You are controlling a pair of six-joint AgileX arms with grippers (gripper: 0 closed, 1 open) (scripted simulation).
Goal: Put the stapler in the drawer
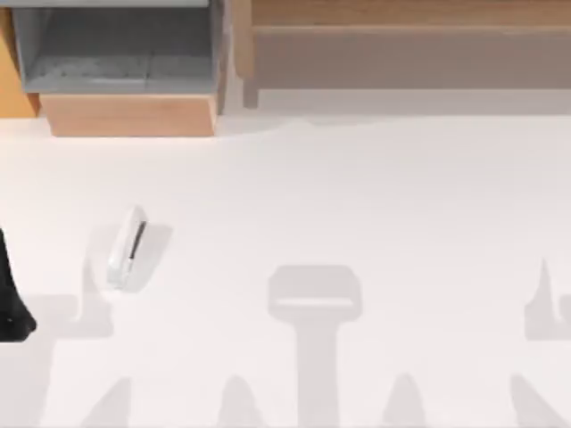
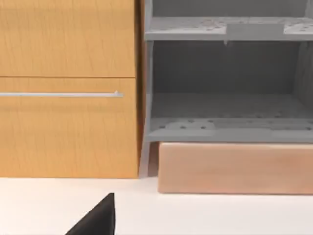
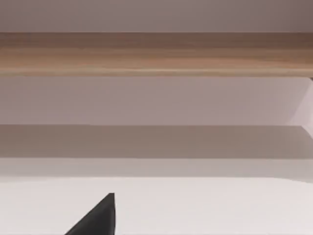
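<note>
Nearest, the left gripper (image 1: 11,308) sits at the left edge, finger state untellable; it should straddle the stapler (image 1: 128,250) across its narrow sides before lifting toward the closed drawer (image 1: 116,85).

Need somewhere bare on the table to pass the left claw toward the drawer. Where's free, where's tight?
The white table lies bare from the stapler across to its right edge, and between the stapler and the drawer front. The open shelf's grey floor is bare too. Tightest is the far left, where the left arm sits beside the stapler. The wooden shelf borders the back right.
</note>
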